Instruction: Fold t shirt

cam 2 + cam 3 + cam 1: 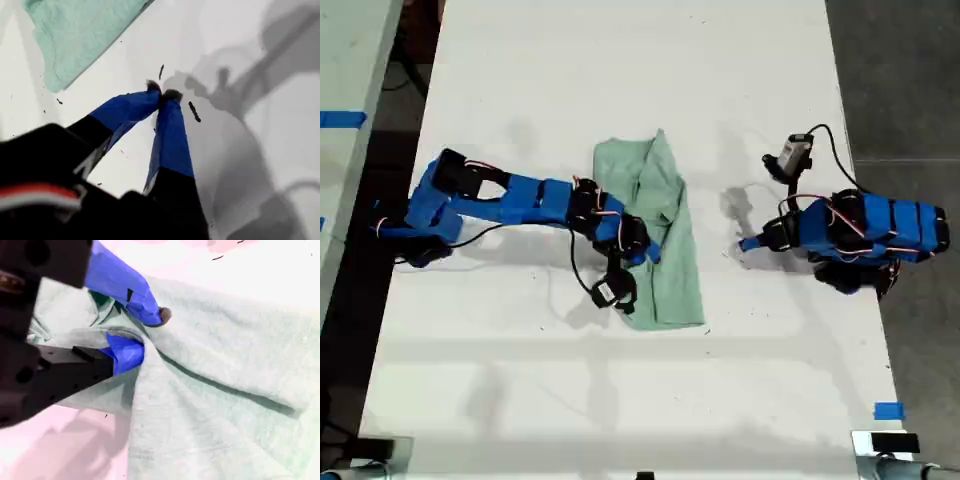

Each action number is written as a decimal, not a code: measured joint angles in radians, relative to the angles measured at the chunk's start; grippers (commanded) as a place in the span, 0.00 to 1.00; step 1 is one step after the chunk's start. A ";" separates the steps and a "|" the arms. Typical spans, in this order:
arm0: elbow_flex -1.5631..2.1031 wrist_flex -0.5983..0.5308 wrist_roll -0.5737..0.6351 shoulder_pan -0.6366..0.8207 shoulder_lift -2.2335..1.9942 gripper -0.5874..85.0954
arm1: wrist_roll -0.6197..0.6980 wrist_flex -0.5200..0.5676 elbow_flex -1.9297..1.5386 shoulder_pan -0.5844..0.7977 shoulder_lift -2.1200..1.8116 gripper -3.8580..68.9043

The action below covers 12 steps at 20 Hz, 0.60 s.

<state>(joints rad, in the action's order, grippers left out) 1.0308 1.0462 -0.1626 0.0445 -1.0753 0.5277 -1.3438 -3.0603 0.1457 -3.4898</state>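
The pale mint-green t shirt (pixel 676 272) lies rumpled and folded into a long strip in the middle of the white table (pixel 620 400). My second gripper (pixel 646 250) reaches in from the exterior view's left and rests on the shirt's edge. In the second wrist view its blue fingers (pixel 150 310) pinch a raised crease of the t shirt (pixel 225 370), so my second gripper (pixel 146 334) is shut on fabric. My first gripper (pixel 744 243) sits at the exterior view's right, a short way from the shirt. My first gripper (pixel 163 94) is shut on nothing above bare table, with the t shirt (pixel 80 35) beyond it.
Blue tape (pixel 888 410) marks the table near the exterior view's lower right. A second table (pixel 345 70) with blue tape stands at the exterior view's left. Dark floor (pixel 900 80) borders the table's right edge. Small black marks (pixel 194 111) dot the surface.
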 measured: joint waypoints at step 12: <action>0.008 0.259 0.048 -0.072 -0.025 0.34 | 0.000 0.000 0.000 0.000 0.000 0.08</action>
<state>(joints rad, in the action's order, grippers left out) 1.0385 1.3054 -0.1150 -0.0276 -1.0999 0.5277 -1.3438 -3.0603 0.1457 -3.4898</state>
